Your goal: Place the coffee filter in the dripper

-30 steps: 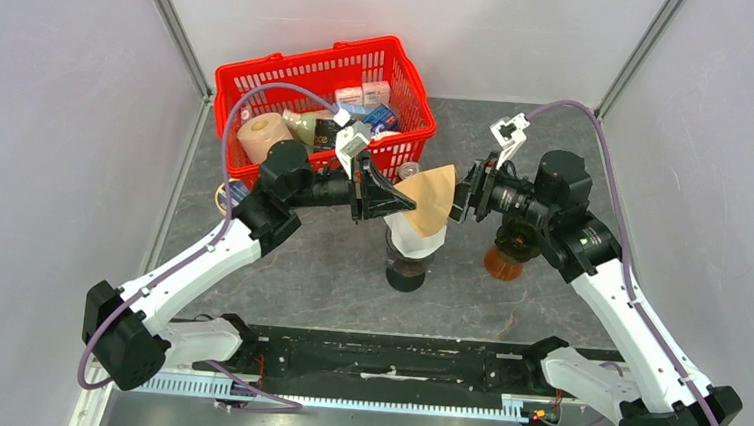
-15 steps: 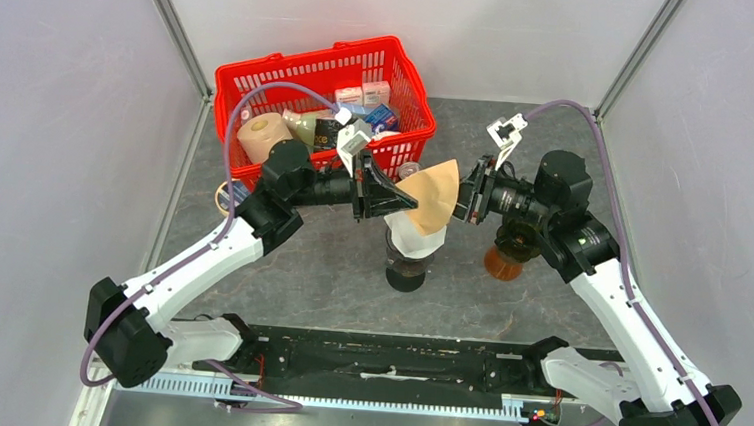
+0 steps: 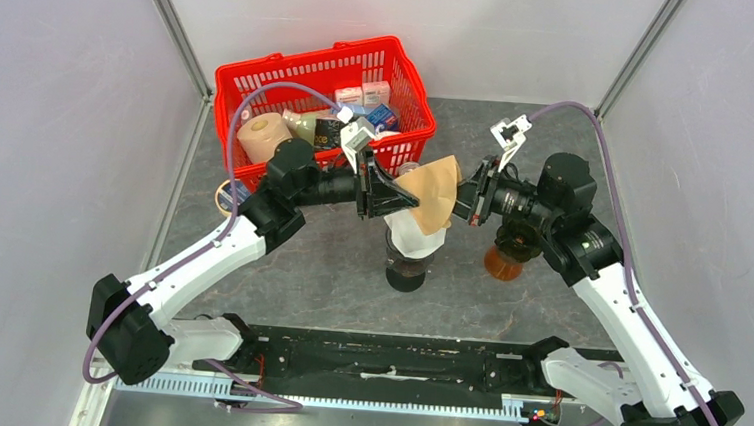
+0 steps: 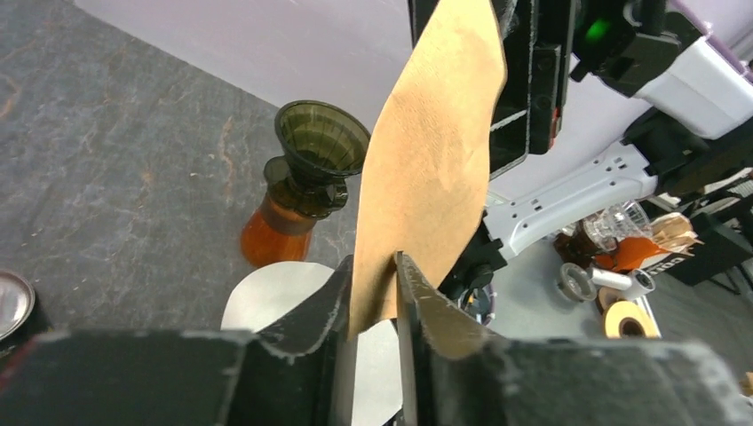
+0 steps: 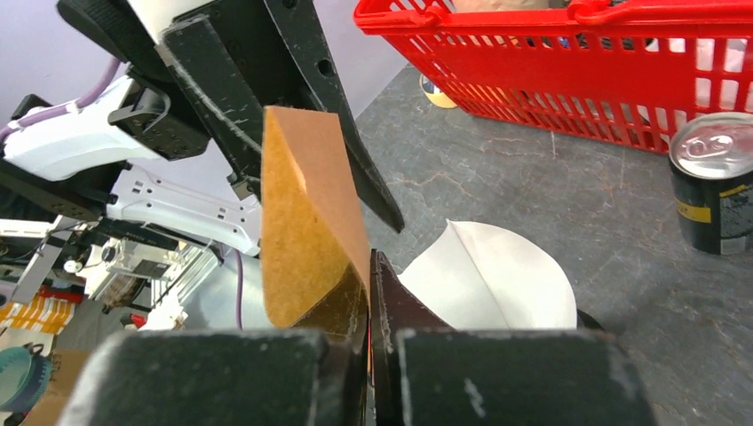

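Observation:
A tan coffee filter (image 3: 433,192) (image 4: 435,160) (image 5: 302,231) hangs in the air between both grippers, above the table's middle. My right gripper (image 3: 459,201) (image 5: 368,257) is shut on its right edge. The filter's other edge lies between the slightly parted jaws of my left gripper (image 3: 406,200) (image 4: 371,262). The smoky dripper (image 3: 504,252) (image 4: 320,138) stands empty on an amber carafe, below my right arm. Straight under the filter, a white paper cone (image 3: 413,241) (image 5: 488,284) sits in a dark vessel.
A red basket (image 3: 263,70) (image 5: 533,13) full of groceries stands at the back left. A drink can (image 5: 710,186) stands just in front of it. A tape roll (image 3: 222,197) lies by the basket's left front corner.
My right gripper has shut on the filter's right edge. The left gripper's jaws have parted a little around the other edge. Both arms have barely moved.

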Tool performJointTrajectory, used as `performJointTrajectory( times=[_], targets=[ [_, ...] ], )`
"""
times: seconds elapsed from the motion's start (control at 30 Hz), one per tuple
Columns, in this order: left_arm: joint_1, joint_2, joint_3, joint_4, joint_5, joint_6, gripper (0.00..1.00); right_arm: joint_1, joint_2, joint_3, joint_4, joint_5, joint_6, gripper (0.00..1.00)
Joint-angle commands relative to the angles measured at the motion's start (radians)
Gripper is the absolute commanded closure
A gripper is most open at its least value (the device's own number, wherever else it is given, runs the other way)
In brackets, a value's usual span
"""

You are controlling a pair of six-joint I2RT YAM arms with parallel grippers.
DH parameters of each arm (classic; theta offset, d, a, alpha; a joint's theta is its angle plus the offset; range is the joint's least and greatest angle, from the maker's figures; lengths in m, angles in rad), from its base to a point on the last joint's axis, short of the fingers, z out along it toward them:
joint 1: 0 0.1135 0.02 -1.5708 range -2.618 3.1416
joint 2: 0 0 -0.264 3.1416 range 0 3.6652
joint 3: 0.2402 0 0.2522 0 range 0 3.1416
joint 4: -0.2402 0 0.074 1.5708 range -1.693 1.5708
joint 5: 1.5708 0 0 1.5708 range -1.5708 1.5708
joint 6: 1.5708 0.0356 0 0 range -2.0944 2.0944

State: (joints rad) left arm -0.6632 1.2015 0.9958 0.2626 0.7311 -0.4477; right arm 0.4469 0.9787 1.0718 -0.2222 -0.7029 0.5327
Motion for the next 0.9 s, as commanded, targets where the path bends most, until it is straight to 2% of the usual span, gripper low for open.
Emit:
performJointTrajectory(
  times=[0.0,0.13,0.3,0.37,0.43,0.53,0.63,0.87],
  targets=[
    [-0.003,-0.002,0.048,-0.041,-0.054,0.014,0.62,-0.001,-0.010,0.050,-0.044,0.078,-0.023,1.00],
    [-0.003,-0.008,0.056,-0.076,-0.088,0.028,0.41,-0.001,0.015,0.093,-0.111,0.146,-0.028,1.00],
    [-0.005,-0.025,0.074,-0.134,-0.206,0.045,0.25,0.000,0.074,0.178,-0.251,0.350,-0.022,1.00],
    [-0.022,-0.020,0.108,-0.186,-0.276,0.072,0.21,-0.001,0.119,0.231,-0.326,0.464,0.020,1.00],
    [-0.065,-0.006,0.151,-0.254,-0.414,0.125,0.19,-0.001,0.174,0.299,-0.427,0.557,0.052,1.00],
    [-0.153,0.028,0.214,-0.342,-0.601,0.214,0.18,0.001,0.227,0.349,-0.476,0.585,0.091,1.00],
    [-0.199,0.057,0.240,-0.347,-0.635,0.257,0.16,0.003,0.243,0.371,-0.496,0.598,0.122,1.00],
    [-0.220,0.120,0.277,-0.331,-0.617,0.268,0.15,0.003,0.245,0.387,-0.507,0.564,0.150,1.00]
  ],
)
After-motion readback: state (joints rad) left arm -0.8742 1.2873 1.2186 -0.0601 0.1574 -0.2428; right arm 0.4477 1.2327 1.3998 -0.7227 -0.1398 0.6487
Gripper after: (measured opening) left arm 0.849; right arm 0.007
